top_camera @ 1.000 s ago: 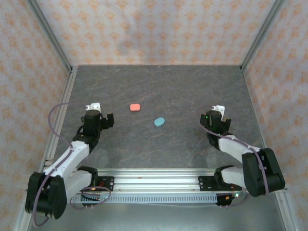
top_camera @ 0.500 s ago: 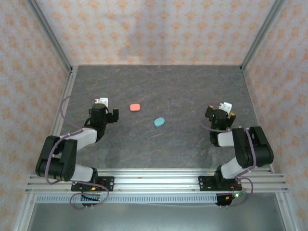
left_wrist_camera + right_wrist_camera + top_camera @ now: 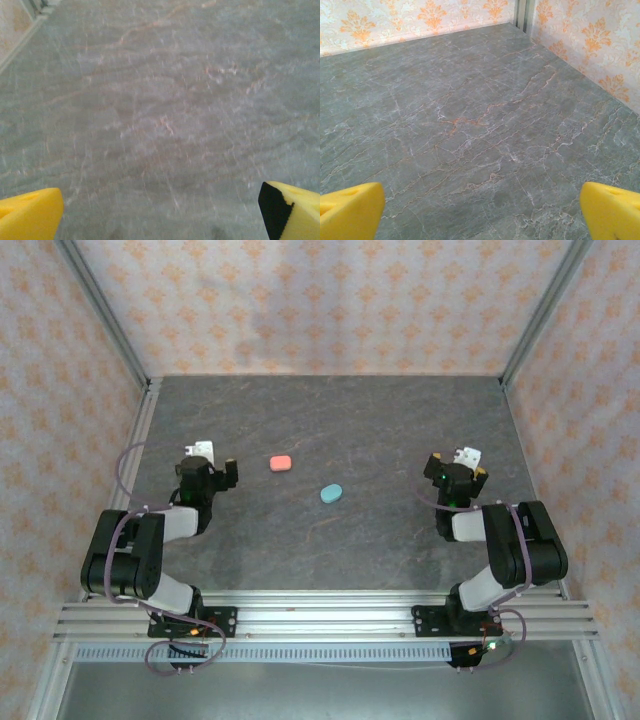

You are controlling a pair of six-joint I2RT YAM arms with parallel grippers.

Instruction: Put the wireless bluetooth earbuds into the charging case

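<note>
Left end effector [image 3: 214, 460] stands with its jaws wide apart and nothing between them. In its wrist view the two yellow fingertips [image 3: 27, 212] sit at the bottom corners over bare, blurred grey stone. The right end effector [image 3: 470, 464] is likewise spread wide and holds nothing, its yellow fingertips [image 3: 350, 210] framing bare surface [image 3: 340, 410] that runs to the patterned wall [image 3: 420, 20].

Between the two arms lie two small oval cases, apart from each other. The salmon-pink case [image 3: 281, 463] lies nearer the left arm, its long axis running roughly left to right. The teal case [image 3: 331, 494] sits nearer the middle, slanted, its far end pointing toward the right. Both are too small to tell whether their lids are open.
</note>
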